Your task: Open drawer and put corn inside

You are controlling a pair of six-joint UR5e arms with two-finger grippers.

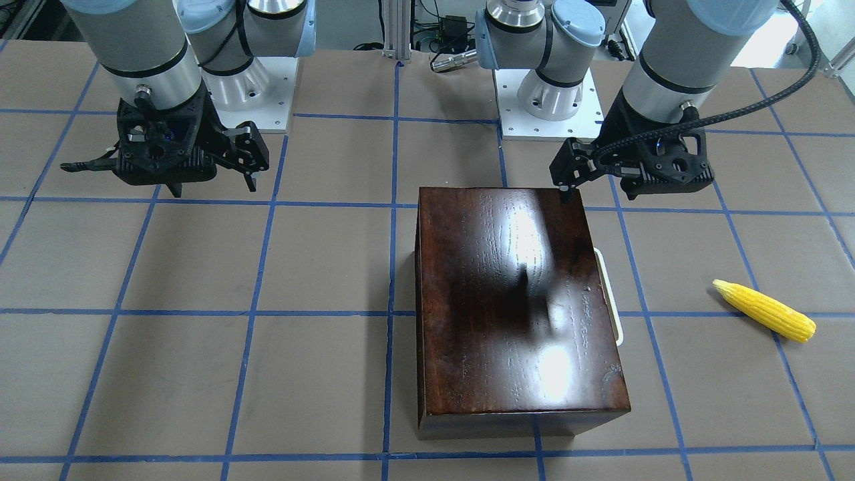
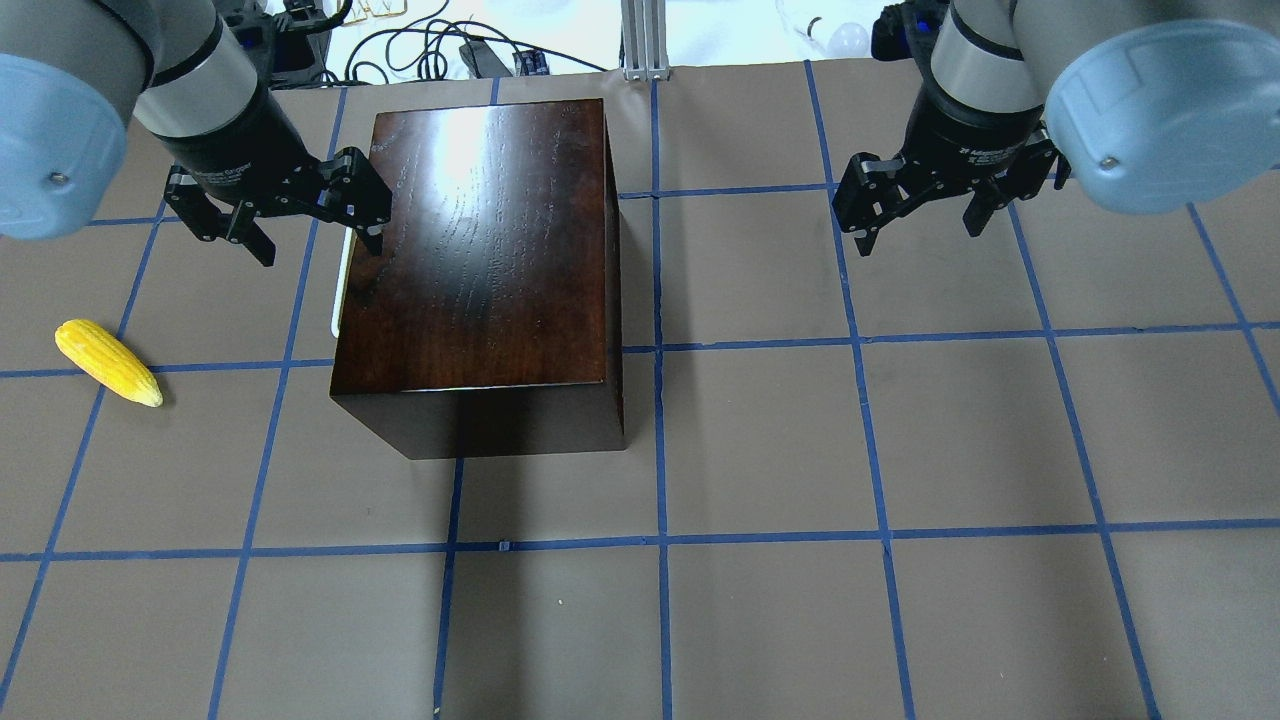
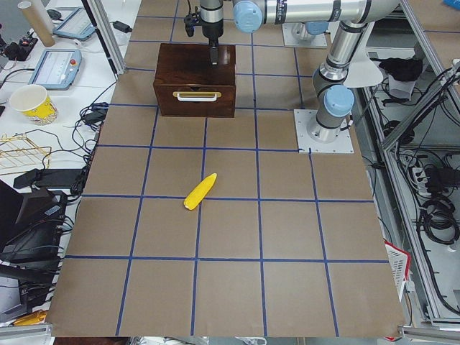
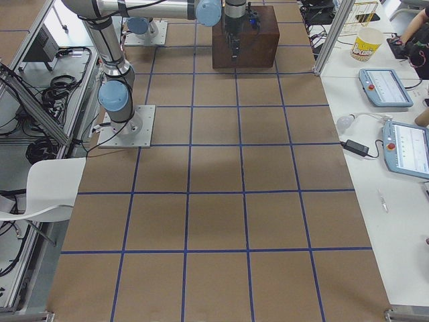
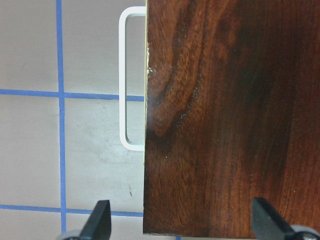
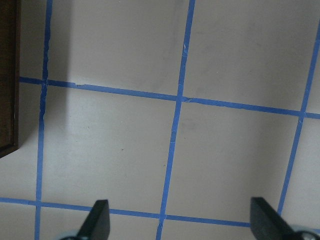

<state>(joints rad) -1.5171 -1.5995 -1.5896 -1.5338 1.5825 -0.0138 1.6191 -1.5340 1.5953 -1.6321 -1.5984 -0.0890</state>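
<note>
The dark wooden box [image 2: 480, 240] stands mid-table, also in the front view [image 1: 507, 300]. Its drawer [image 3: 194, 97] is closed; the white bar handle [image 2: 338, 295] faces the robot's left and also shows in the left wrist view [image 5: 124, 80]. The yellow corn [image 2: 108, 362] lies on the table left of the box, apart from it, but right of it in the front view [image 1: 765, 310]. My left gripper [image 2: 315, 245] is open and empty, hovering over the box's handle-side top edge [image 5: 182, 222]. My right gripper [image 2: 920, 235] is open and empty above bare table right of the box [image 6: 180, 222].
The brown table [image 2: 760, 600] carries a blue tape grid. The arm bases [image 1: 548, 93] stand on white plates behind the box. Cables and equipment [image 2: 450, 50] lie past the far table edge. A desk with tablets [image 4: 385, 87] stands along the table side opposite the arms.
</note>
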